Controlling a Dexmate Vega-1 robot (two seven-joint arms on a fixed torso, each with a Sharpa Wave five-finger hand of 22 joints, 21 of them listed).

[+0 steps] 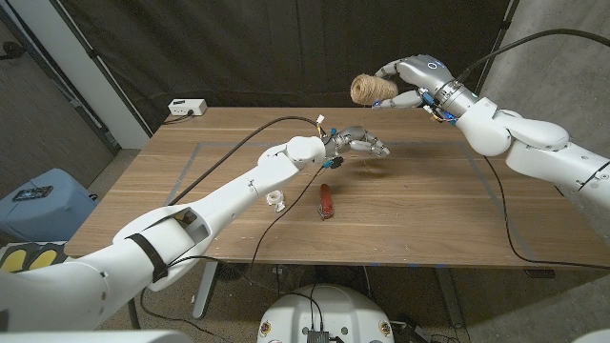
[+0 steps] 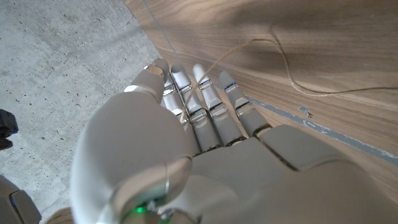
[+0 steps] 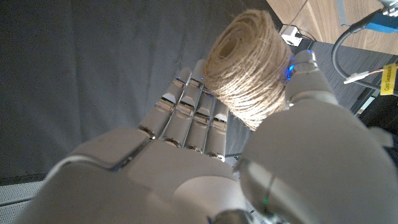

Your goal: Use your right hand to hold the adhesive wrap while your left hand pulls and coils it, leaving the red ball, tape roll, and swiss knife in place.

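My right hand (image 1: 412, 80) is raised over the table's far edge and grips a spool of brown twine (image 1: 370, 90) rather than an adhesive wrap. In the right wrist view the spool (image 3: 249, 68) sits between thumb and fingers of that hand (image 3: 205, 155). My left hand (image 1: 360, 144) hovers over the table's middle, fingers close together. A thin twine strand (image 2: 292, 78) runs out from between the fingers (image 2: 205, 106) and loops over the wood. The red swiss knife (image 1: 325, 202) and the small tape roll (image 1: 277, 200) lie near the front. A small blue thing (image 1: 331, 165) shows beside the left wrist.
The wooden table (image 1: 429, 210) carries a black cable (image 1: 229, 157) along my left arm, and another cable (image 1: 500, 214) hangs from my right arm. A white box (image 1: 187, 108) sits at the far left corner. A blue bin (image 1: 43, 195) stands on the floor.
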